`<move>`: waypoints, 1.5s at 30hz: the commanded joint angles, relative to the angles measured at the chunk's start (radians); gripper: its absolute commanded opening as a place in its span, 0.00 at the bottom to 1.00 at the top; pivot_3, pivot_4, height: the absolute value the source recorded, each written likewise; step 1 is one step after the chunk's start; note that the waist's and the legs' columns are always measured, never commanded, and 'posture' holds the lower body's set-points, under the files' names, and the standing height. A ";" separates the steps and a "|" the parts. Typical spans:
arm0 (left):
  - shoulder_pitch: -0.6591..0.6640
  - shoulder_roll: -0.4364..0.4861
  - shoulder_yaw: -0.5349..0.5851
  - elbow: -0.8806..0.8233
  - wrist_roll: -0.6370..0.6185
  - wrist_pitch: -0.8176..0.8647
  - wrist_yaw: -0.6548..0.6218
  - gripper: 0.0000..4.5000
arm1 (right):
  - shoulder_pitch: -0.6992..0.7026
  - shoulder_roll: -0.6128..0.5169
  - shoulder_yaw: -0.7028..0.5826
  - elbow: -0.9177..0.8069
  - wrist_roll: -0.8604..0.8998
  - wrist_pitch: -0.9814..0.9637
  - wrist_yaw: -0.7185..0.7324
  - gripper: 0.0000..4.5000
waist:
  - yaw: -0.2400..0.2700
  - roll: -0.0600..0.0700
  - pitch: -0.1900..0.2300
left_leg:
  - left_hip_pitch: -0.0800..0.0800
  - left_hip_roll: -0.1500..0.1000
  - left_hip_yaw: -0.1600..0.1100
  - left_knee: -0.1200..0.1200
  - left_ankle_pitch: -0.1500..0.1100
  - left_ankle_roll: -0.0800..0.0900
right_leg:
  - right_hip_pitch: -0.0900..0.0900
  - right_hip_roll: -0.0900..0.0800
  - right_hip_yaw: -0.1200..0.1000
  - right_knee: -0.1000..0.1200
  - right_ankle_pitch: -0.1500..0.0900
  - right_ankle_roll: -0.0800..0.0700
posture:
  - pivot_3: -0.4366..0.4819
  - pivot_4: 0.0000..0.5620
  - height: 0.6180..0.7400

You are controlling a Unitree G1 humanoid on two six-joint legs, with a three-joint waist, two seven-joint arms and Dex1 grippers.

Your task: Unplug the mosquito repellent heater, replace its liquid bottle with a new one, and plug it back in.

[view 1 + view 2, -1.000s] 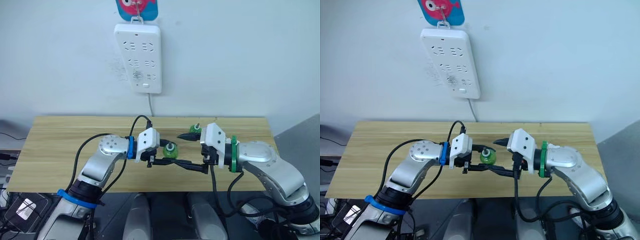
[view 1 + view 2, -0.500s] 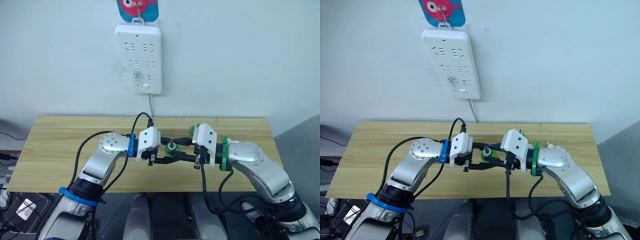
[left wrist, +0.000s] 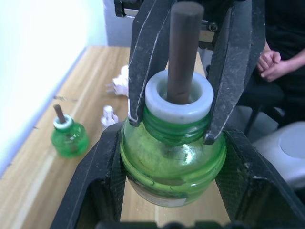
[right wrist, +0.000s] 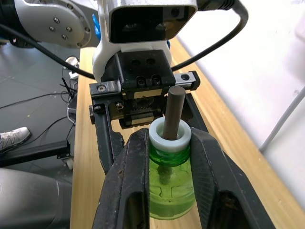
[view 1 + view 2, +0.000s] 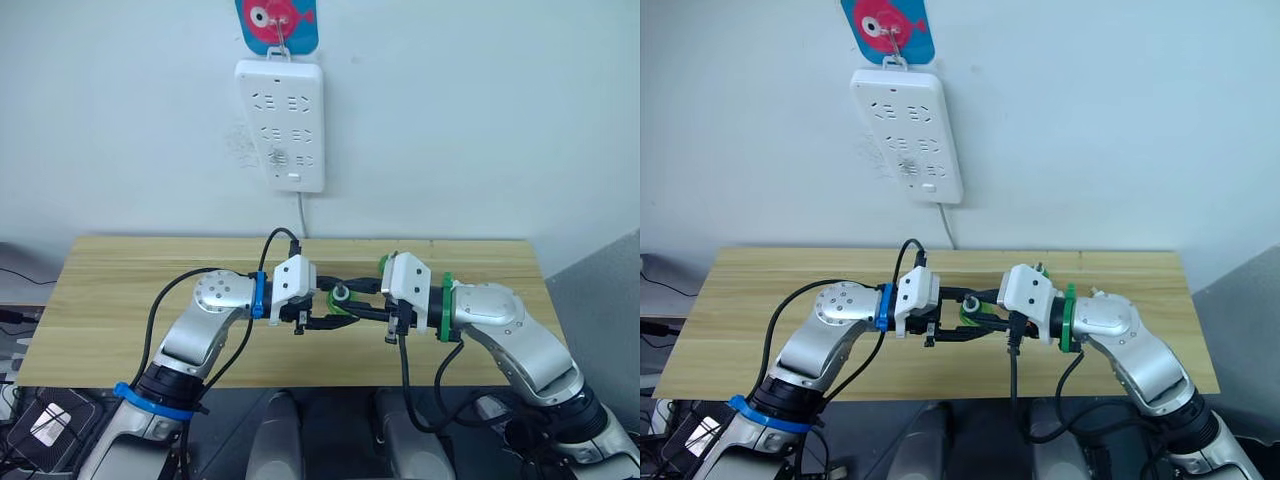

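Over the wooden table, both the left gripper and right gripper pinch one green bottle.

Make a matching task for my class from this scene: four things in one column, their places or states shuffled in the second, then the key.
Column A
1. green bottle farther from the wall
2. green bottle nearer the wall
3. power strip
4. mosquito repellent heater

Column B
a. hanging on the wall, nothing plugged in
b. lying unplugged on the table
c. clamped by both the left gripper and the right gripper
d. standing upright on the table, untouched

Pairs: 1-c, 2-d, 3-a, 4-b
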 commanded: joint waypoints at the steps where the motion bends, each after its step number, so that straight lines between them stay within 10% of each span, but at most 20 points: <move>1: -0.004 -0.010 0.015 -0.032 -0.011 -0.036 0.014 0.78 | 0.012 -0.006 -0.052 -0.045 0.028 -0.041 0.008 0.18 | 0.000 0.000 -0.010 | 0.000 0.000 0.000 0.000 0.000 0.000 | 0.000 0.000 0.000 0.000 0.000 0.000 | 0.48 0.32 1.00; 4: 0.007 0.015 0.006 -0.021 0.014 -0.062 0.005 0.98 | 0.017 -0.016 -0.094 -0.058 0.051 -0.050 0.019 0.18 | -0.001 0.000 -0.021 | 0.000 0.000 0.000 -0.001 0.000 0.000 | 0.000 0.000 0.000 -0.001 0.000 0.000 | 0.47 0.30 1.00; 9: 0.078 0.038 0.086 -0.042 -0.071 0.108 0.083 0.98 | 0.031 -0.024 -0.239 -0.108 0.179 0.051 -0.027 0.18 | -0.005 0.001 -0.032 | 0.001 0.000 0.001 -0.001 0.000 0.000 | 0.000 0.000 0.001 -0.001 0.000 0.000 | 0.46 0.28 1.00; 21: 0.158 -0.218 0.311 -0.328 -0.876 0.856 0.578 0.98 | 0.118 0.242 -0.531 -0.097 0.906 0.447 -0.513 0.18 | -0.005 0.001 -0.036 | 0.002 0.001 0.000 0.000 -0.002 0.004 | 0.002 0.001 0.000 0.001 0.000 0.000 | 0.47 0.37 1.00; 35: 0.115 -0.377 0.373 -0.285 -1.295 0.800 0.981 0.98 | 0.055 0.260 -0.483 -0.068 1.346 0.361 -0.896 0.18 | -0.010 0.002 -0.036 | 0.003 0.001 0.000 0.001 -0.002 0.004 | 0.003 0.001 0.001 0.002 0.000 0.000 | 0.46 0.39 1.00; 45: 0.104 -0.362 0.335 -0.288 -1.278 0.740 1.001 0.98 | 0.071 0.207 -0.447 -0.056 1.335 0.337 -0.856 0.18 | -0.008 0.002 -0.036 | 0.003 0.000 0.000 0.000 -0.002 0.004 | 0.003 0.001 0.001 0.001 0.000 0.000 | 0.46 0.36 1.00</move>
